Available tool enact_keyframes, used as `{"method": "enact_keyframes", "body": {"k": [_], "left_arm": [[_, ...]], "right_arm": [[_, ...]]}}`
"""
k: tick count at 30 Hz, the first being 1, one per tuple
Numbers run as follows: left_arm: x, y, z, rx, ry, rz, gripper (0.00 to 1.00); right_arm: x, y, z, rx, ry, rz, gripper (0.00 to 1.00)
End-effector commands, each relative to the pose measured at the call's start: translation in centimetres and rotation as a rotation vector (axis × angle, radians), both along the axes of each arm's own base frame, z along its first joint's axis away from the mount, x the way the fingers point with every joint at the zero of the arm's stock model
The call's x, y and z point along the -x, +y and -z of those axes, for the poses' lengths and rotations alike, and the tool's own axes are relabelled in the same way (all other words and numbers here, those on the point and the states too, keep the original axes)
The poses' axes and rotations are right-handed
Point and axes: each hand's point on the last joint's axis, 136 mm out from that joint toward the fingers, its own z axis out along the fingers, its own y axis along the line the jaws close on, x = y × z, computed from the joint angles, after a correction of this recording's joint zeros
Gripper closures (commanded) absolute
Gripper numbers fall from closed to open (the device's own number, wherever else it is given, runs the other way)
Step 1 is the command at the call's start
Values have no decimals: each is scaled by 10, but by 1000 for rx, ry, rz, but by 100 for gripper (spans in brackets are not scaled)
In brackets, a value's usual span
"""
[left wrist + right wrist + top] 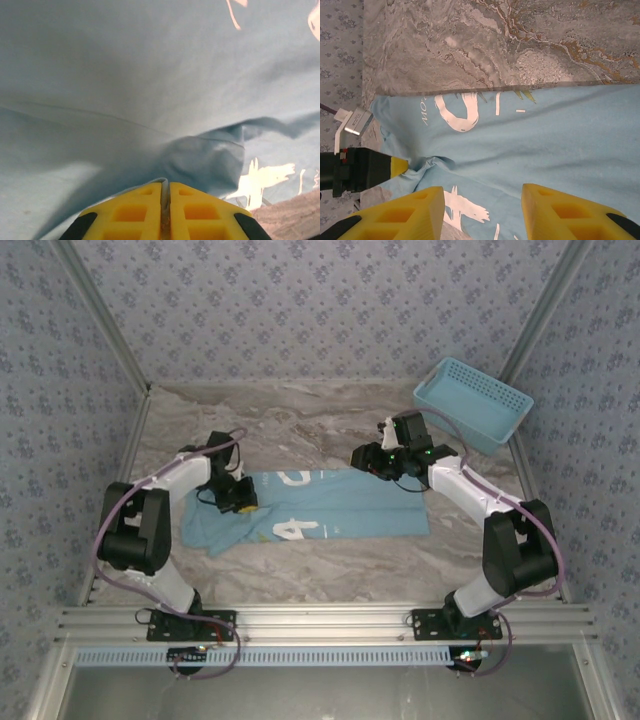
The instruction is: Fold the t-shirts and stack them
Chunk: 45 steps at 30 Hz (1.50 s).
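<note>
**Top view.** The light sky-blue t-shirt point(340, 505) lies spread on the marble table point(300, 420) between my two arms, with its white lettering point(296, 528) facing up. My left gripper point(238, 500) sits low on the shirt's left part. My right gripper point(362, 460) hangs over the shirt's far edge, towards the right. A light-blue lattice basket point(472, 402) stands at the table's far right corner, well apart from the shirt.

**Left wrist view.** The yellow fingers point(132, 212) are pressed together on a raised fold of the cloth, which bunches at their tips. I read this as a pinch on the t-shirt.

**Right wrist view.** My right gripper's fingers point(415, 210) stand apart over flat cloth, with nothing between them. The hand is released.
</note>
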Motion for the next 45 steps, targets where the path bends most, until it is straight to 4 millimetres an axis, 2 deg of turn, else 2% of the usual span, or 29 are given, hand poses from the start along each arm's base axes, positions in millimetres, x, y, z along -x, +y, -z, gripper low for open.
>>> {"method": "enact_keyframes", "body": {"k": [1, 5, 12, 16, 22, 24, 27, 30, 33, 37, 42, 45], "left_arm": [[23, -6, -4, 16, 63, -8, 90], [39, -12, -6, 2, 116, -15, 91], [74, -41, -1, 18, 240, -60, 89], [91, -40, 3, -9, 322, -89, 70], [86, -42, -22, 8, 321, -93, 56], [74, -35, -26, -5, 289, -127, 58], [47, -19, -28, -10, 213, -233, 68], [29, -18, -25, 2, 179, -264, 68], [35, -27, -11, -9, 244, -221, 69], [45, -50, 2, 19, 265, -141, 77], [73, -63, 26, -16, 341, -79, 81], [75, -65, 21, -3, 317, -82, 81]], "right_arm": [[1, 2, -8, -22, 8, -11, 54], [2, 1, -7, -17, 12, -14, 54], [9, -1, 3, -5, 49, -17, 54], [12, -3, 8, 4, 68, -16, 54], [13, -4, 9, 9, 73, -15, 54], [13, -5, 10, 11, 73, -14, 54], [12, -4, 12, 14, 74, -14, 55], [12, -5, 13, 18, 72, -12, 55], [14, -5, 11, 14, 73, -15, 55], [15, -6, 10, 13, 74, -15, 55], [17, -6, 10, 14, 71, -18, 56], [17, -6, 9, 12, 65, -20, 56]]}}
